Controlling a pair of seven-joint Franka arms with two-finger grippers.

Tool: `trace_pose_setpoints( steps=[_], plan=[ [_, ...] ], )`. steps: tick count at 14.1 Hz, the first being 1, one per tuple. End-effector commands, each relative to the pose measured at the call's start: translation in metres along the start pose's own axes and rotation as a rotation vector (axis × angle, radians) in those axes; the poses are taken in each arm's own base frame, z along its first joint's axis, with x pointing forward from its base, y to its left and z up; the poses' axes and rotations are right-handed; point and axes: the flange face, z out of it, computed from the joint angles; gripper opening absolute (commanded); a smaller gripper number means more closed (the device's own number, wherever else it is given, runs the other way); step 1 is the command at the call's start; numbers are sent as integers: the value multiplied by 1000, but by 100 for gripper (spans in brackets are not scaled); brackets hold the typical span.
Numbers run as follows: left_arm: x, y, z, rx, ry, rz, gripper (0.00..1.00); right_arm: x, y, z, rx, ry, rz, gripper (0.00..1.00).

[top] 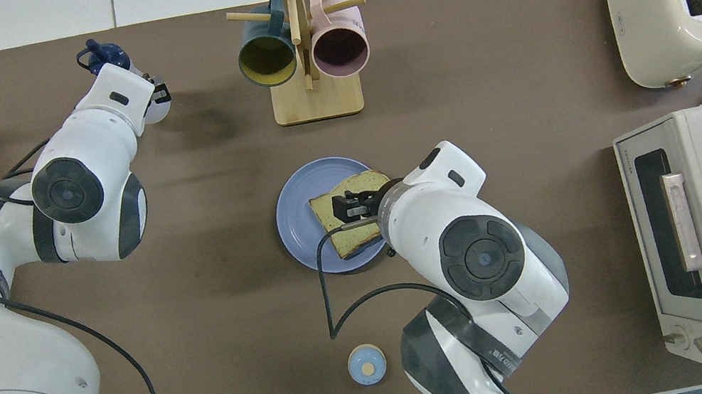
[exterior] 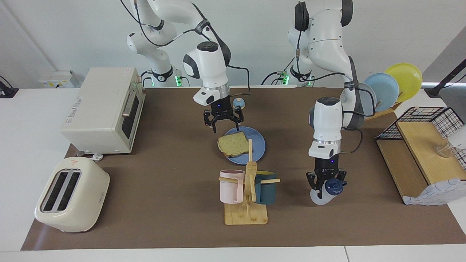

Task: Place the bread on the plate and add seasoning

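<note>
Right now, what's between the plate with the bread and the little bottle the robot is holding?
Only bare brown mat lies between the plate and the bottle. The overhead view shows it best; the mug stand sits off to the side.

1. White table (exterior: 22, 153) carries a brown rectangular mat (exterior: 164, 182).
2. On the mat:
   - cream box-shaped toaster oven (exterior: 103, 109) and cream two-slot toaster (exterior: 71, 194), toward the right arm's end;
   - round medium-blue plate (exterior: 259, 145), mid-mat;
   - bamboo mug stand (exterior: 245, 214), farther from the robots than the plate;
   - small blue dome-shaped bell (exterior: 238, 103), nearer;
   - wooden wire-sided shelf (exterior: 418, 153), toward the left arm's end.
</note>
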Motion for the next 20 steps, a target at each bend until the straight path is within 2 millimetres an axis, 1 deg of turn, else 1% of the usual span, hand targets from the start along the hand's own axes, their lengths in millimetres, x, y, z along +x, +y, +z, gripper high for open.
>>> trace_pose_setpoints(
  steps=[1, 3, 5, 7, 9, 10, 12, 14, 16, 17, 19, 20],
  plan=[
    [12, 2, -25, -13, -56, 24, 0, -1, -3, -6, 7, -11, -15, 100],
    [14, 13, -41, -24, -107, 37, 0, -4, -9, -8, 16, -5, -37, 100],
    [18, 18, -55, -36, -138, 45, 0, -4, -8, -6, 12, -9, -94, 100],
    [21, 21, -68, -43, -172, 56, 0, -1, -6, -10, 20, -36, -49, 100],
    [26, 19, -83, -46, -192, 61, 0, 22, -14, -35, 78, -140, 68, 100],
    [27, 18, -87, -47, -205, 62, 0, 34, -17, -49, 98, -177, 89, 100],
    [28, 23, -97, -63, -225, 81, 0, 60, -6, -69, 133, -233, 170, 100],
    [31, 22, -111, -82, -261, 106, 0, 76, -1, -90, 213, -284, 261, 100],
    [36, 16, -137, -128, -312, 135, 0, 81, 3, -109, 255, -330, 296, 100],
    [37, 16, -149, -148, -331, 157, 0, 85, 10, -119, 290, -346, 328, 100],
    [39, 11, -177, -180, -374, 209, 0, 90, 15, -129, 410, -405, 435, 100],
    [38, 9, -190, -202, -401, 241, 0, 88, 13, -128, 430, -417, 453, 100]
  ],
)
